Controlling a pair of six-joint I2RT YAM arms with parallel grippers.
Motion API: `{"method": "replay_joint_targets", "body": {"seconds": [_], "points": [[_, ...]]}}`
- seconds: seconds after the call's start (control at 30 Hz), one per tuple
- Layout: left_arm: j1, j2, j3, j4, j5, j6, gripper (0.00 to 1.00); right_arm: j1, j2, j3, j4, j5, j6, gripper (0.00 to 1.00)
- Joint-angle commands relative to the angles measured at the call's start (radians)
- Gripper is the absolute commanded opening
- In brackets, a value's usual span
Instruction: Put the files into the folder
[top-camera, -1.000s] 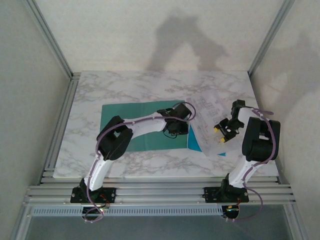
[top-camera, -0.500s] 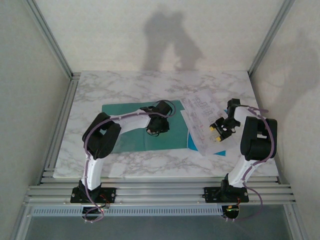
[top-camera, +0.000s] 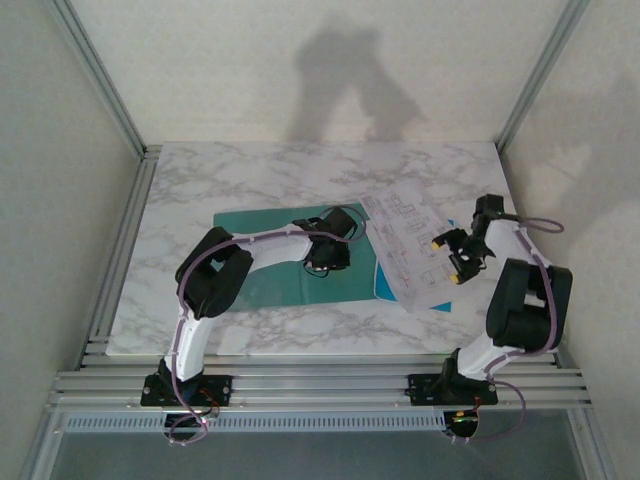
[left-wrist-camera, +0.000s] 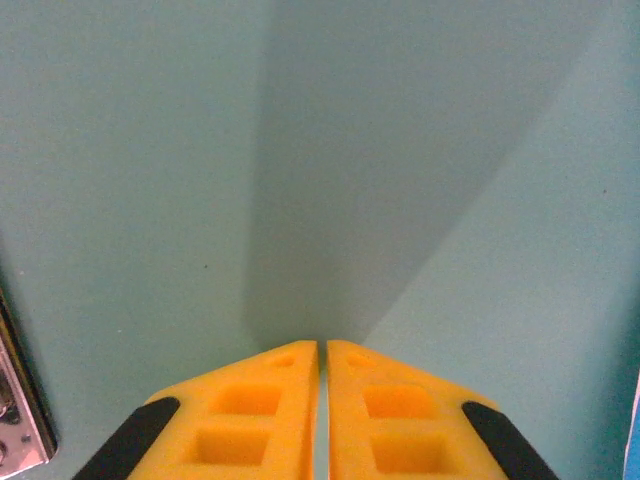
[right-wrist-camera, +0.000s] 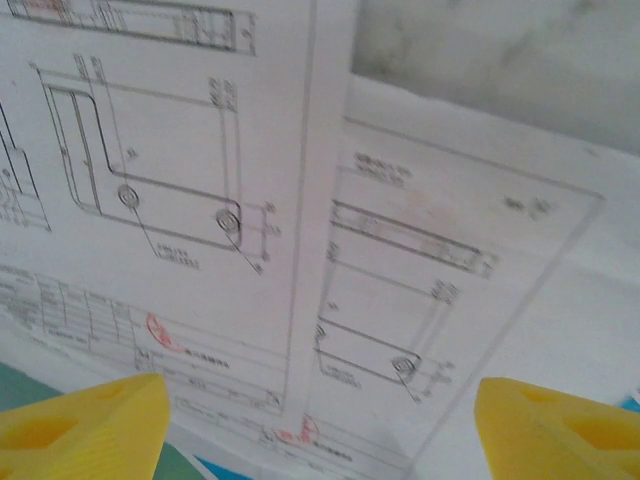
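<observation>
The teal folder (top-camera: 262, 272) lies flat on the marble table, left of centre. My left gripper (top-camera: 323, 262) is shut, its tips down on the folder's right part. In the left wrist view the yellow fingers (left-wrist-camera: 260, 400) meet with nothing between them, against plain teal folder (left-wrist-camera: 400, 150). The files (top-camera: 408, 240), white sheets with line drawings, lie fanned out to the right of the folder, overlapping its right edge. My right gripper (top-camera: 450, 260) stands open over their right side. In the right wrist view the files (right-wrist-camera: 200, 150) lie below the right gripper (right-wrist-camera: 320, 430), untouched by either fingertip.
A light blue sheet edge (top-camera: 385, 287) sticks out from under the files' near corner. Bare marble table (top-camera: 300, 175) stretches behind the folder and files. Aluminium frame posts and white walls close in both sides, the right wall near the right arm.
The right gripper has opened wide and risen, and the files now lie flat. The left gripper closed further and shifted left across the folder, then back slightly right.
</observation>
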Motion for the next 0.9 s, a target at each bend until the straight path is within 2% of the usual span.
{"method": "replay_joint_targets", "body": {"seconds": [0.0,0.2,0.57,0.87], "points": [[-0.012,0.042,0.009,-0.013,-0.014,0.024,0.11,0.001,-0.027,-0.087,-0.028,-0.005,0.017,0.82],[-0.017,0.042,0.012,-0.006,-0.017,0.036,0.11,0.000,-0.015,-0.187,0.042,-0.046,0.036,0.82],[-0.018,0.045,0.023,-0.010,-0.015,0.053,0.11,0.013,0.102,-0.157,0.046,-0.039,-0.019,0.82],[-0.003,0.062,0.041,0.004,-0.022,0.080,0.11,0.179,0.196,-0.070,-0.026,0.006,-0.104,0.82]]}}
